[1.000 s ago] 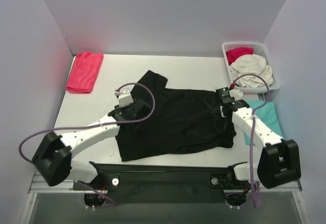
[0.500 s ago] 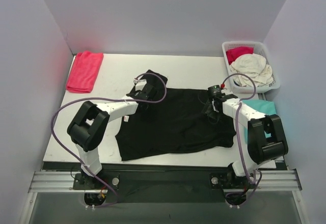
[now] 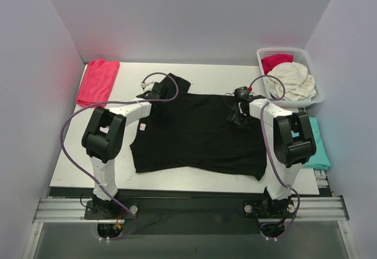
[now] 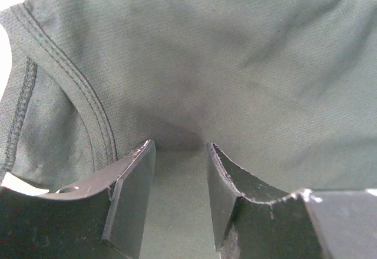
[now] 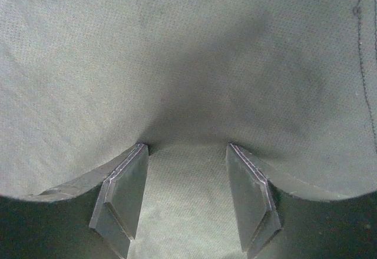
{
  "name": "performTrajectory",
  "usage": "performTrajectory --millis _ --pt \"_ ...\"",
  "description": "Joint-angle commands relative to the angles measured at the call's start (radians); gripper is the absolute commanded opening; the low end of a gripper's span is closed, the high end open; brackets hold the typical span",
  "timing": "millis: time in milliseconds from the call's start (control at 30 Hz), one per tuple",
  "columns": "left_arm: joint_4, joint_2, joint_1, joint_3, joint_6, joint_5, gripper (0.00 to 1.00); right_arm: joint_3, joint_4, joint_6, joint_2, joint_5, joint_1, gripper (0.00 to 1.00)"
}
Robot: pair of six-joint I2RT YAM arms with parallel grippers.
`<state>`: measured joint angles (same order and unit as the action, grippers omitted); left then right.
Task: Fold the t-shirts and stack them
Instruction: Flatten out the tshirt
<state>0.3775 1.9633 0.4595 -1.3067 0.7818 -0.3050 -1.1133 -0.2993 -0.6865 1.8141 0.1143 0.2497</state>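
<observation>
A black t-shirt (image 3: 197, 132) lies spread flat in the middle of the table. My left gripper (image 3: 156, 91) is open and presses down on its far left shoulder, beside the sleeve. In the left wrist view the gripper (image 4: 179, 147) has flat cloth (image 4: 235, 65) between its spread fingers (image 4: 132, 194), with a stitched seam to the left. My right gripper (image 3: 237, 115) is open on the shirt's far right corner. In the right wrist view the gripper (image 5: 185, 147) has flat cloth (image 5: 177, 53) between its spread fingers (image 5: 123, 194). Neither pinches the cloth.
A folded red shirt (image 3: 97, 82) lies at the far left. A teal shirt (image 3: 318, 147) lies at the right edge. A white lattice basket (image 3: 318, 97) at the far right holds red (image 3: 275, 62) and cream (image 3: 290, 81) shirts. Walls close in the back and sides.
Both arms have reached toward the back of the table. The black shirt has slid back with them and now lies about as flat and wide as before. The grippers now rest on its far side.
</observation>
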Motion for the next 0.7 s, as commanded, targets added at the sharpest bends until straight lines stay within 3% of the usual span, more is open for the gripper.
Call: performTrajectory --millis 0,167,467,667 --pt "0.024 0.072 -0.044 -0.094 0.002 0.061 0.51 -0.119 -0.052 0.027 0.065 -0.021 -0.016 0.55" --pt "0.052 0.164 -0.094 -0.259 -0.024 0.09 0.51 -0.305 -0.09 0.061 0.19 -0.047 -0.041 0.55" --pt "0.147 0.413 -0.154 -0.719 -0.081 0.127 0.5 -0.712 -0.141 0.145 0.419 -0.107 -0.092 0.55" --pt "0.133 0.447 -0.168 -0.874 -0.165 0.158 0.5 -0.812 -0.144 0.225 0.403 -0.082 -0.099 0.54"
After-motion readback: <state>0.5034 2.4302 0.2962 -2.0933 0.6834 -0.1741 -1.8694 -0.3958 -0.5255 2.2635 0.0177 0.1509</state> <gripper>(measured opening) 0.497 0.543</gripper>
